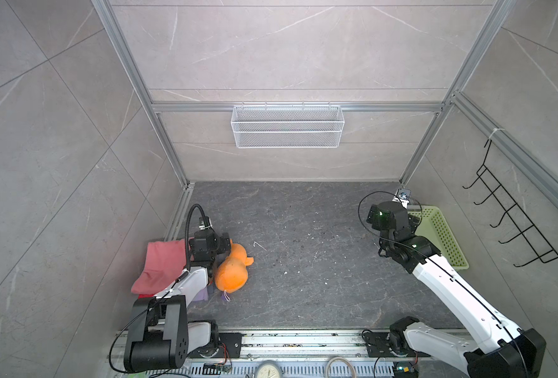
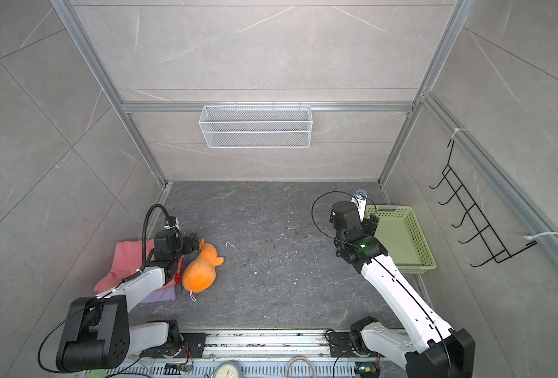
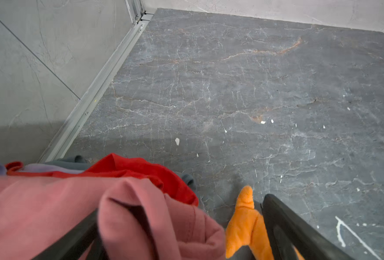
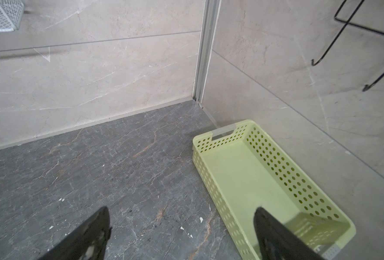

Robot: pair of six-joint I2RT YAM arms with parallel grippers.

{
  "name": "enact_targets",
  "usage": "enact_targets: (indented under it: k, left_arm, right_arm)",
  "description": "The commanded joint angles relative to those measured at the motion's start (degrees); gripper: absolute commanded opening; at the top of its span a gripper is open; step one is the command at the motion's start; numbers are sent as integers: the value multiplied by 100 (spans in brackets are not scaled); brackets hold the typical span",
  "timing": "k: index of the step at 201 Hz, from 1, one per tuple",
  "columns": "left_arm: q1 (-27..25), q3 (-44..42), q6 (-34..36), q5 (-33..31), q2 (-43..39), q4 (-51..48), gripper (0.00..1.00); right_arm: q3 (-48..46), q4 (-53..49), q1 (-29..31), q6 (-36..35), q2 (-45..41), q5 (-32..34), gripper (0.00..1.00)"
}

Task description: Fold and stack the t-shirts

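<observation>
Dark table (image 1: pixel 304 261); green basket (image 4: pixel 288 171) by the right wall; salmon-pink t-shirt (image 1: pixel 163 261) heaped on red t-shirt (image 3: pixel 141 168) by the left wall, orange toy (image 1: pixel 231 275) alongside; left gripper (image 3: pixel 182 225) agape over pink shirt and toy; right gripper (image 4: pixel 182 236) agape, empty, at the basket

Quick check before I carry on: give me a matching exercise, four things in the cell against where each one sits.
1 salmon-pink t-shirt
2 orange plush toy
3 green basket
4 white mesh basket

A hung on back wall
B floor, against right wall
C heaped by left wall
D floor, left half, away from the walls

Pairs: 1-C, 2-D, 3-B, 4-A
</observation>
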Motion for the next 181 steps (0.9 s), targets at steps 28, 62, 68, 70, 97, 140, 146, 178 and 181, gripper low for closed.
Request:
enact_targets:
  k: [28,62,68,70,97,140,146,178,181]
  left_arm:
    - [3,-757,300,-300,362,2419,100]
    - [3,-643,346,-167,1127,2889,100]
    - [3,-648,336,-197,1312,3045,100]
    - [3,-647,342,-230,1390,3145,100]
    - [12,-628,308,-332,1431,3193,100]
    - [26,-553,278,-317,1382,2940,100]
    - [24,-550,271,-316,1380,2942,100]
    - [28,-539,265,-300,1367,2895,100]
    - [27,-540,259,-307,1367,2899,100]
  right_arm:
    - [-812,1427,-423,-688,147,-1304,100]
    - [-1526,2545,-683,-1034,526,-1716,100]
    - [-1667,2765,-719,-1117,624,-1720,100]
    - [-1696,2833,-733,-1132,646,-1724,99]
    - [-2211,3680,-901,-1344,989,-1872,100]
    - [-2642,4704,-1139,-1541,1761,-2268,100]
    - [-2671,4780,-1151,-1524,1855,-2272,100]
    - [-3120,5904,-1216,-1441,2138,-2274,99]
    - [-3203,6252,-1214,-1521,2236,-2283,100]
